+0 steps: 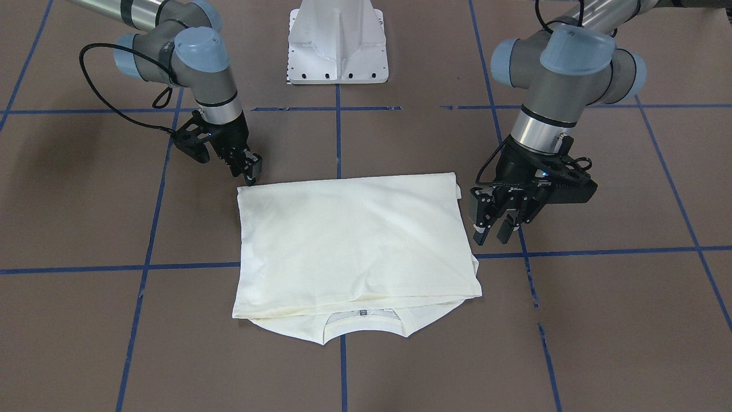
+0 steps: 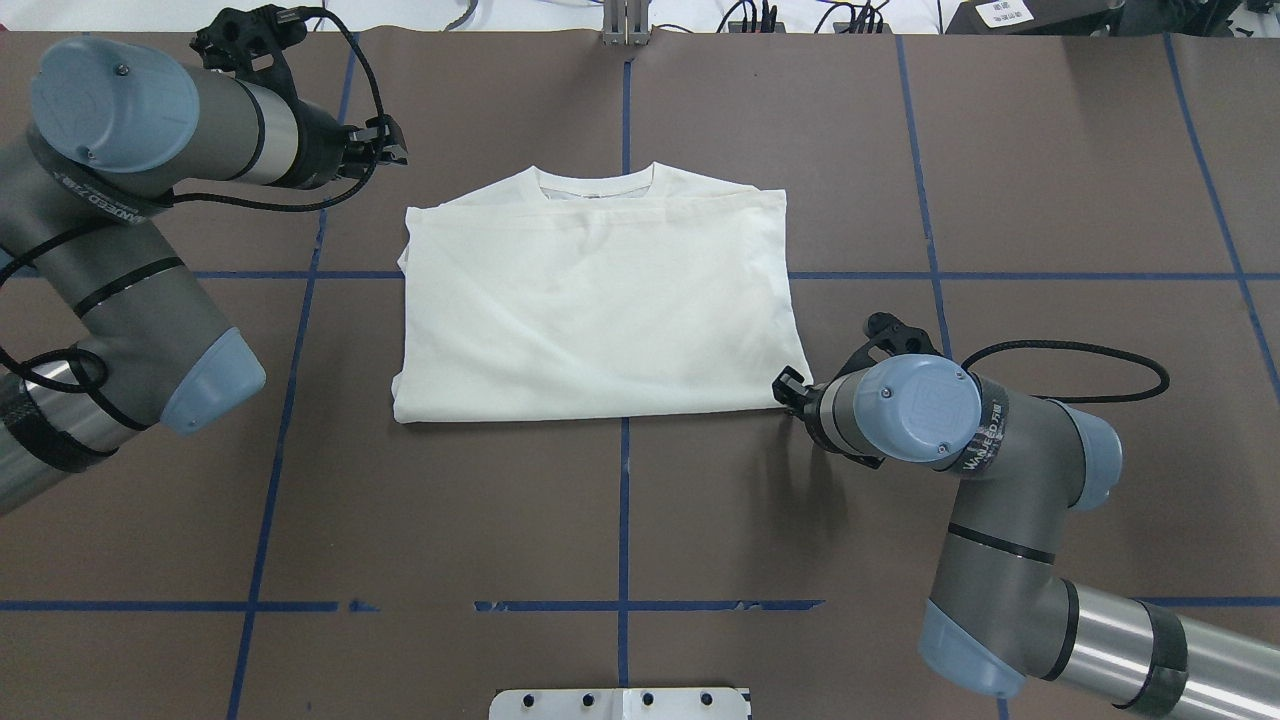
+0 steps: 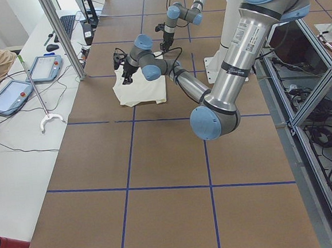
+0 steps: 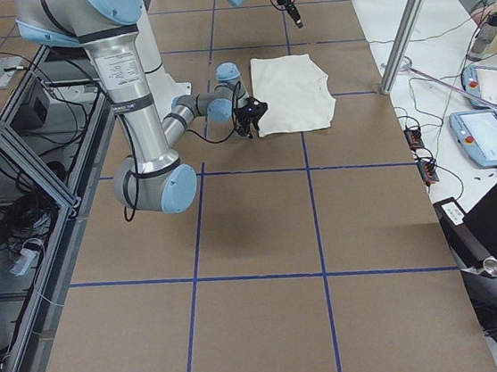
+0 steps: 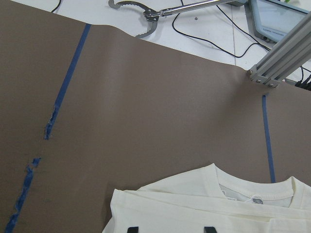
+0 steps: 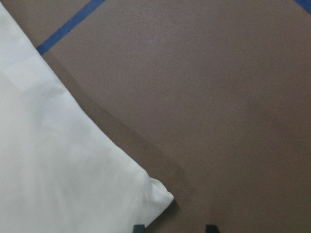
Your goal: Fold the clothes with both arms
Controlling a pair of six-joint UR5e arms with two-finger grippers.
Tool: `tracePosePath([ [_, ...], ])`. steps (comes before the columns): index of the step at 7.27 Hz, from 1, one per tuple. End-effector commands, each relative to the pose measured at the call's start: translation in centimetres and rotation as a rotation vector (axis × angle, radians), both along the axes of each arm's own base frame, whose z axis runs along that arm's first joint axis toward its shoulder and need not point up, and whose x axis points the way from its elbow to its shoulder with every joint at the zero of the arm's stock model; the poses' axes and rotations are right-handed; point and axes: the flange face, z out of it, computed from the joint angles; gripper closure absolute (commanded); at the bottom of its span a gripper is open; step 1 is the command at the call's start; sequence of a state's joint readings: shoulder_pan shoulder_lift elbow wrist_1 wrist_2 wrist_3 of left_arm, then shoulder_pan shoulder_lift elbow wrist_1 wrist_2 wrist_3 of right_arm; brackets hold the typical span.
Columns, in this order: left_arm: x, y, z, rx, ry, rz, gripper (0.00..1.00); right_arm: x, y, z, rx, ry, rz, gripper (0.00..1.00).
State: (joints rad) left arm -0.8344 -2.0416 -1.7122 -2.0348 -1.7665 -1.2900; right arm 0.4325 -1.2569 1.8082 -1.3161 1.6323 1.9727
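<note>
A: Where's the shirt (image 1: pixel 354 240)?
B: Flat on the desk (image 1: pixel 600 320), folded into a rectangle, collar away from the robot.
A: How will it handle?
B: Light and limp, and it likely slides. Pinch the corners through every layer. The right fingers (image 1: pixel 254 165) stand apart at the robot-side corner. The left fingers (image 1: pixel 506 228) hover spread beside the edge.
</note>
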Motion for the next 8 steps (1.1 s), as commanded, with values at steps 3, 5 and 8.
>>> tracePosePath([
  [3, -1.1, 1.2, 0.5, 0.001, 0.000, -0.001, 0.46, 0.4, -1.0, 0.2, 0.014, 0.012, 0.033, 0.57],
  [5, -1.1, 1.2, 0.5, 0.001, 0.000, -0.001, 0.46, 0.6, -1.3, -0.1, 0.013, 0.007, 0.040, 0.57],
  [8, -1.1, 1.2, 0.7, -0.001, -0.002, -0.002, 0.46, 0.4, -1.1, -0.1, 0.010, 0.004, 0.040, 0.55],
])
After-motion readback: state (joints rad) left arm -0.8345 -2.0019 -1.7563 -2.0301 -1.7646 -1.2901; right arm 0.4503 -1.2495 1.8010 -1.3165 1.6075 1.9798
